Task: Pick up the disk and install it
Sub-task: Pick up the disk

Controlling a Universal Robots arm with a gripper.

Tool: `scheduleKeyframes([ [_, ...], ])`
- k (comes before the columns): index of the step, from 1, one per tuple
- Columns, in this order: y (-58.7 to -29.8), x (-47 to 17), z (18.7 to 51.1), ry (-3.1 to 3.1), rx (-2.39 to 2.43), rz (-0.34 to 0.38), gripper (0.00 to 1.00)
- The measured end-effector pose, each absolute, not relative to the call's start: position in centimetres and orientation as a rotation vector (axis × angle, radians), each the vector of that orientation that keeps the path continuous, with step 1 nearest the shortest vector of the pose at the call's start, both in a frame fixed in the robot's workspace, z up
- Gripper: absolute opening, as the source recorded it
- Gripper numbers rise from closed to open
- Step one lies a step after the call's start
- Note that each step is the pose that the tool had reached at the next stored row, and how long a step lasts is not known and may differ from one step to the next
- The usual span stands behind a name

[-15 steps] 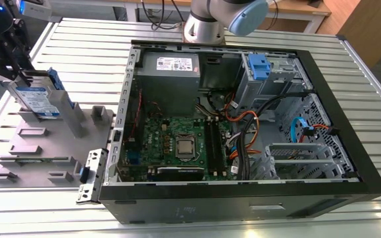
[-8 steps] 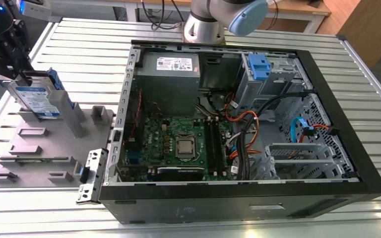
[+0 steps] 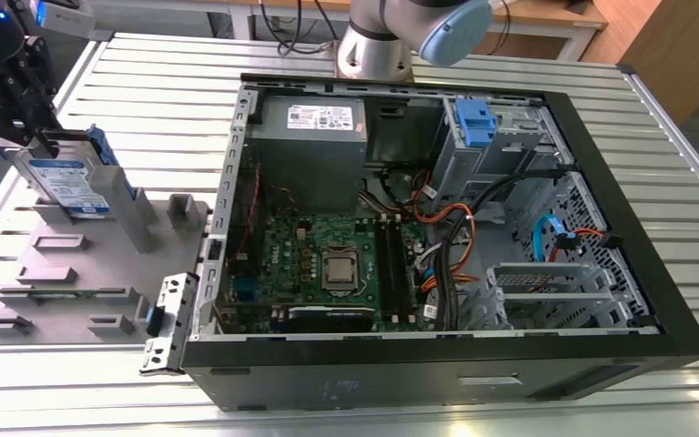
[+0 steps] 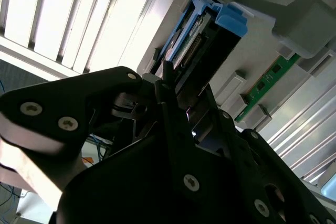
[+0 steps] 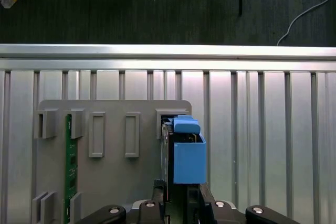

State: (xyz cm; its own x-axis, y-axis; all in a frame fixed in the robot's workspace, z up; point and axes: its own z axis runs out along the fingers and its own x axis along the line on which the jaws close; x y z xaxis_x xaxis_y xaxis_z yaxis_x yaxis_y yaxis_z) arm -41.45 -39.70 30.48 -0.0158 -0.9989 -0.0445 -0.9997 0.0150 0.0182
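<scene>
**Tool at the disk, pick-up in hand**

In the exterior view the disk [image 3: 68,187] stands on end in a slot of the grey fixture plate [image 3: 106,273]. It is backed by a tall grey post [image 3: 125,205]. The plate lies on the slatted table [image 3: 179,55], at about 9 o'clock from the open computer case [image 3: 386,382] and just beside it. The tool [image 3: 46,135] sits at the disk's upper end, toward 10 o'clock of that view, with the arm's base at 12 o'clock behind the case.

The first wrist view looks straight down the disk's edge. Its blue rail [image 5: 189,163] runs out from the tool, and the drive's thin silver body is beside the rail. A green circuit strip [image 5: 69,171] stands in another slot of the plate, well apart from the disk.

I cannot tell whether the tool is clamped on the disk or released around it. It is right at the drive's end, but contact is not clear in any view.

I judge the step in hand to be the pick-up. The disk is in its holder and nothing has gone into the case. The bay with the blue caddy [image 3: 473,123], at about 1 o'clock inside the case, looks like the likely seat.

As I read it, lifting the disk out calls for a firm hold on its end. It also calls for a pull in line with the slot, so the rail does not catch on the post.
</scene>
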Motion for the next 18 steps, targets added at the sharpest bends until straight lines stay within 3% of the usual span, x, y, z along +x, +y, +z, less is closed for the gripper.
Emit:
scheduleKeyframes([
  [18,-39.7,-41.5,31.9,2.225,-2.19,0.069,0.35],
])
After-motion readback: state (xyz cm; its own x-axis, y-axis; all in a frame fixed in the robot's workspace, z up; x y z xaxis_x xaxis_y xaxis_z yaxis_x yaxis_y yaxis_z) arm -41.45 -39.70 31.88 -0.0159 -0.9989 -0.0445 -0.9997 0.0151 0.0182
